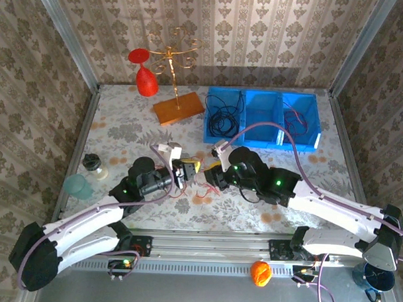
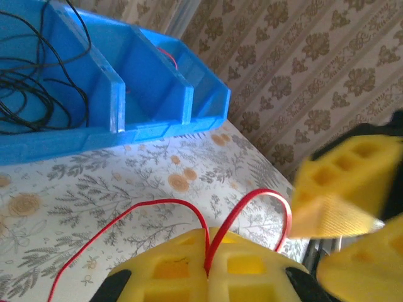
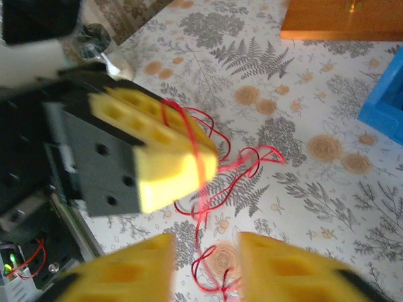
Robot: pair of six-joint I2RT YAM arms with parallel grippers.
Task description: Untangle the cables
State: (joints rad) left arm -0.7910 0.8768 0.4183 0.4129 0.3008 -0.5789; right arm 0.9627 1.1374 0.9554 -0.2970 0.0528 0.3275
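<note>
Your left tool point(image 2: 208, 261) is clamped on the red cable point(image 2: 165, 201), whose slack hangs mid-frame in the right wrist view, just above your right tool point(image 3: 204, 255), jaws parted.

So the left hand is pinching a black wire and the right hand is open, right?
Not quite: the wire in the left hand is red, not black. The left wrist view shows it pinched there. The right hand is open, as you said.
</note>
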